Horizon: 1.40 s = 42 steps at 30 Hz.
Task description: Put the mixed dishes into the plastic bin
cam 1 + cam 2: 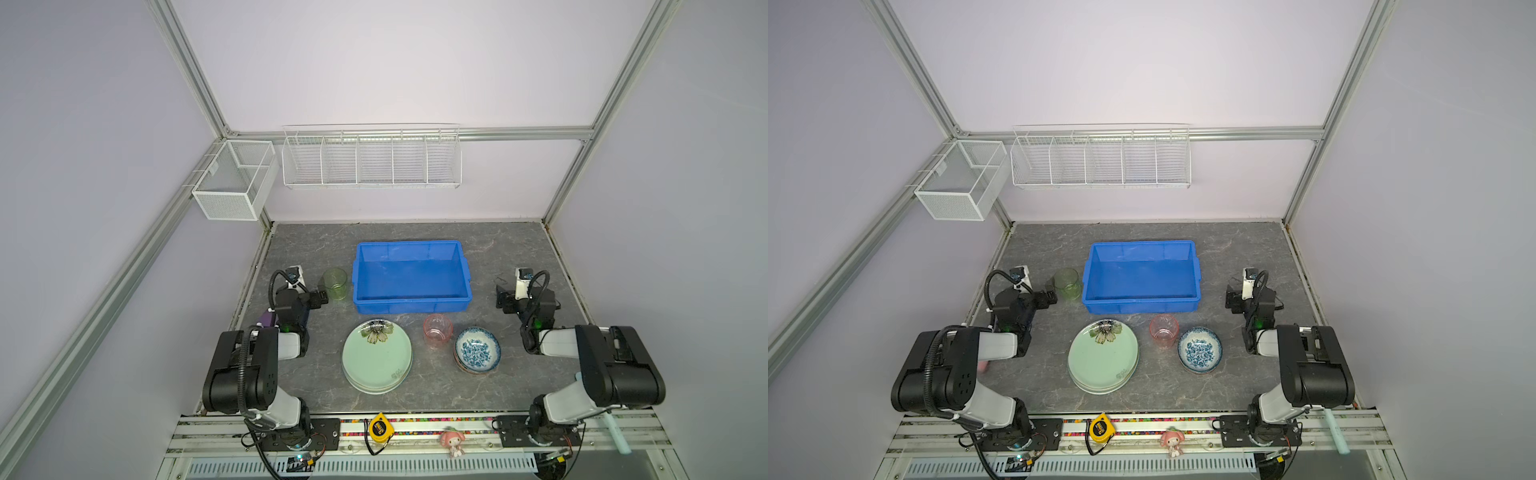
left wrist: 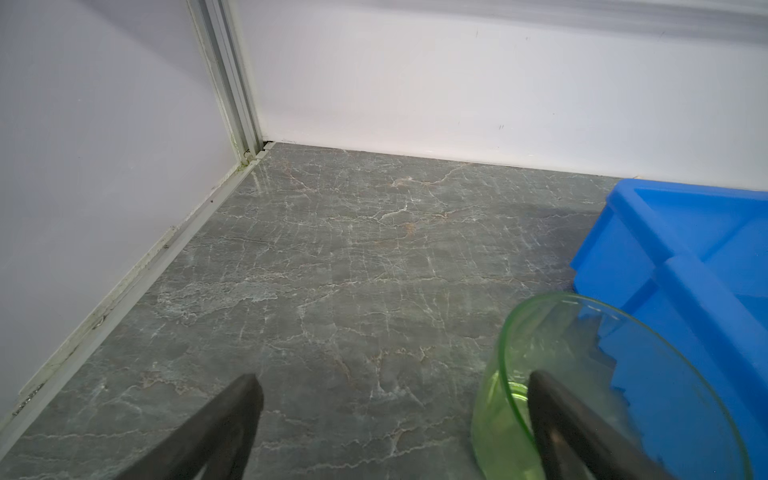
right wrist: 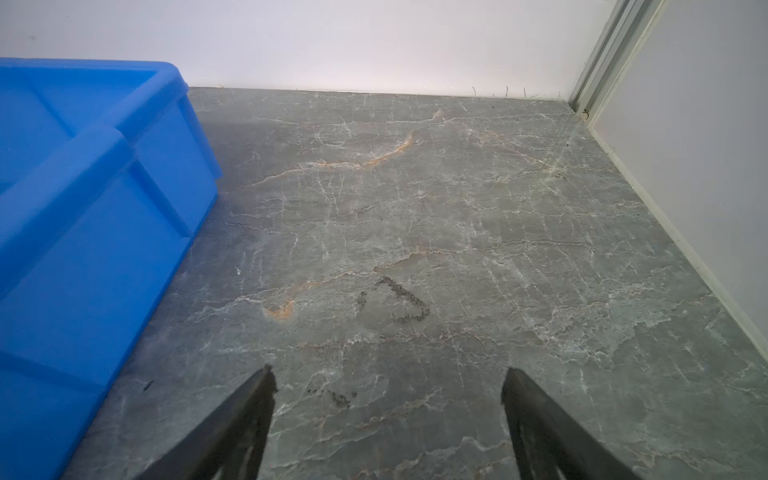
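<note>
The blue plastic bin [image 1: 411, 305] [image 1: 1140, 305] stands empty at mid-table. A translucent green cup [image 1: 335, 283] [image 1: 1067, 283] stands upright by the bin's left end. My left gripper [image 1: 321, 297] [image 2: 392, 376] is open at the cup; one finger [image 2: 552, 415] is at the cup's mouth and its near wall [image 2: 496, 419] lies between the jaws. Nearer the front are a stack of pale green plates [image 1: 377, 357] [image 1: 1103, 357], a pink cup [image 1: 437, 330] and stacked blue-patterned bowls [image 1: 477, 350]. My right gripper [image 1: 503, 297] [image 3: 388, 370] is open over bare table, right of the bin [image 3: 83, 208].
White wire baskets [image 1: 371, 158] and a mesh basket [image 1: 232, 180] hang on the back and left walls. On the front rail are a yellow tape measure [image 1: 380, 427], a small doll [image 1: 451, 441] and a light-blue spatula [image 1: 617, 436]. A purple object [image 1: 266, 320] lies under my left arm.
</note>
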Tool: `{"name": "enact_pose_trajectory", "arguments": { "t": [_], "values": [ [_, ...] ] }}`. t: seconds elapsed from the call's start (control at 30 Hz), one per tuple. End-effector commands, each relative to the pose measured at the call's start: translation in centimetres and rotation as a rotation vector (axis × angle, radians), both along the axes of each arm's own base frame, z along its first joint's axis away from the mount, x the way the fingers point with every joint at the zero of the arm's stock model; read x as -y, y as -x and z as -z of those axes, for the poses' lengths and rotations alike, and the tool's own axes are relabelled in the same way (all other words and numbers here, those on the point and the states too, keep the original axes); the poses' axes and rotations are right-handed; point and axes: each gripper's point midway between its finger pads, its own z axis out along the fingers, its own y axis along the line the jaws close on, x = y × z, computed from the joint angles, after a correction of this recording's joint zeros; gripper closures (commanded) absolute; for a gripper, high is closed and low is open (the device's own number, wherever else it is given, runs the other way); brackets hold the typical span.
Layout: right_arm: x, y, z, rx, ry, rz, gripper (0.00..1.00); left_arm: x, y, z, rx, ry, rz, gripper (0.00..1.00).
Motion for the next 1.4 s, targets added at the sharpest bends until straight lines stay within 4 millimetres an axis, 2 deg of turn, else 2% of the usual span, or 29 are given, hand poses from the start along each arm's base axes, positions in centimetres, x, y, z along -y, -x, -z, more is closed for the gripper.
{"name": "enact_pose_trajectory", "arguments": {
  "t": [0.0,0.43,0.57,1.03,1.17,1.3,1.37],
  "values": [
    [-0.2,-0.5,-1.0,0.036,0.016,-0.014,0.12,0.3,-0.4,-0.2,0.0,-0.015,0.02,0.01],
    [-0.2,-0.5,-1.1,0.036,0.015,-0.014,0.12,0.3,-0.4,-0.2,0.001,-0.015,0.02,0.01],
    [-0.2,-0.5,-1.0,0.036,0.015,-0.014,0.12,-0.5,-0.5,-0.1,-0.006,-0.009,-0.026,0.01],
    [-0.2,-0.5,-1.1,0.037,0.015,-0.014,0.12,-0.8,-0.3,-0.2,0.003,-0.008,-0.045,0.01],
    [-0.2,-0.5,-1.1,0.038,0.015,-0.013,0.12,-1.7,0.6,-1.4,0.047,0.0,-0.103,0.01],
    [0.2,-0.6,-1.2,0.02,0.014,0.014,0.12,-2.3,1.6,-3.8,0.07,0.012,-0.142,0.01],
    [0.8,-0.7,-1.8,0.014,0.008,0.045,0.12,-2.8,2.1,-5.5,0.057,0.029,-0.179,0.01]
  ]
}}
